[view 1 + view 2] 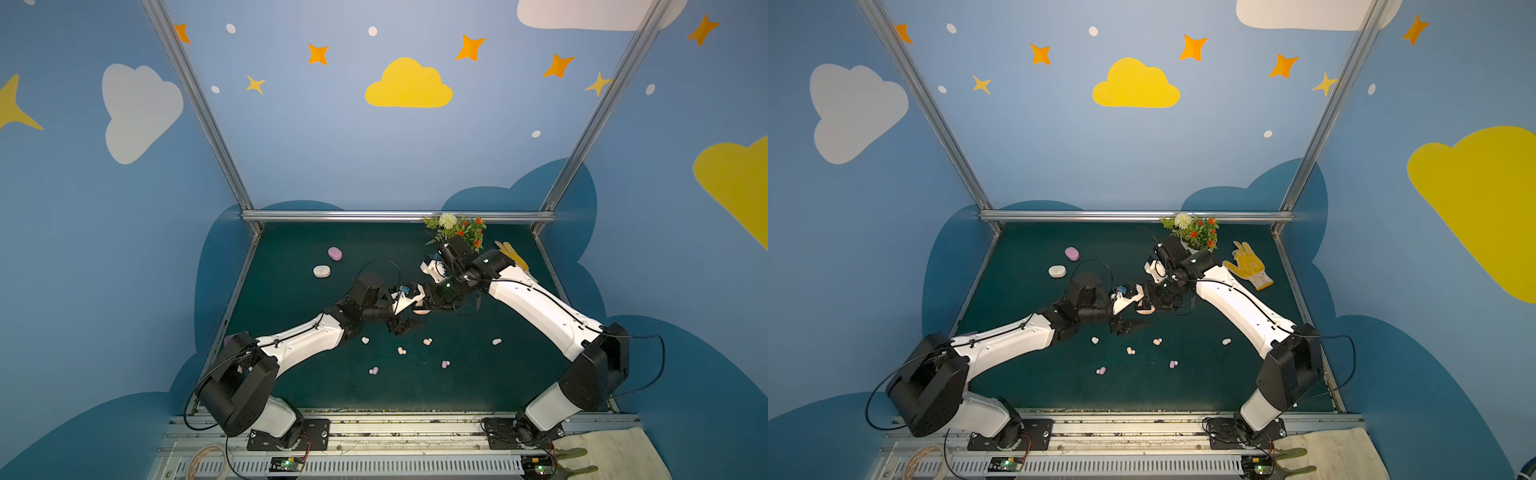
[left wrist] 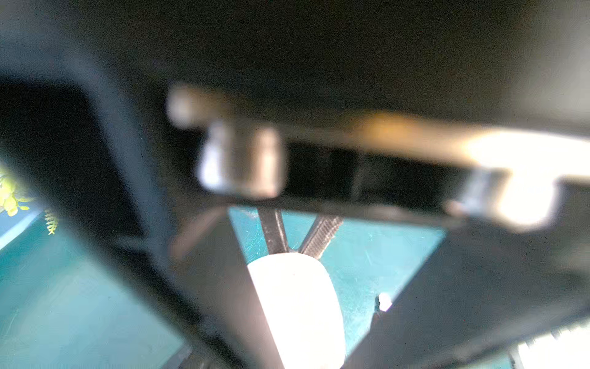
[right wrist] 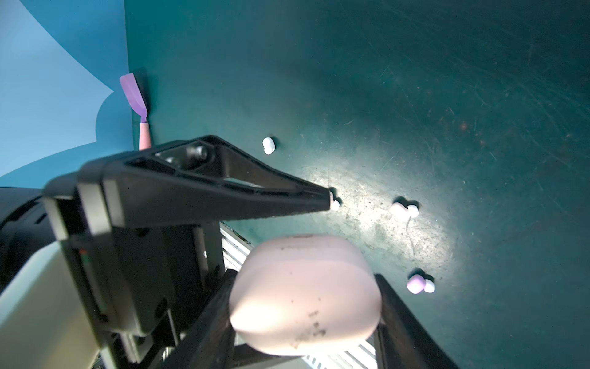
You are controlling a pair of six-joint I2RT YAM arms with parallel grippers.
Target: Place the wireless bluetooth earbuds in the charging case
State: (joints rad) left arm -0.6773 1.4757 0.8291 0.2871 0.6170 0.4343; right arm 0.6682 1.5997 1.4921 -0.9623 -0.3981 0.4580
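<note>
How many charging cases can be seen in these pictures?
3. A lilac case and a white case lie apart at the mat's far left; a pink case is clamped between the right gripper's fingers near the middle. The arms may hide more.

Dark green mat (image 1: 316, 386), scuffed and scratched, walled by blue panels. Painted on the back panel: a yellow cloud (image 1: 408, 85), orange stars, pale dots. Aluminium rail (image 1: 395, 216) runs along the mat's far edge.

Right rear corner: small potted plant (image 1: 1192, 230) with one white bloom, orange-red flowers and green fern sprigs (pot itself barely shows). Just beside it, toward the right wall, a yellow knit glove (image 1: 1248, 266) lies flat, fingers toward the back.

Lilac-bladed spatula (image 3: 134, 92) with a pink handle lies along the mat's edge against a side panel.

Off the mat, front right: cream cloth (image 1: 1337, 449). Front left: coil of pale cord (image 1: 208, 459).
</note>
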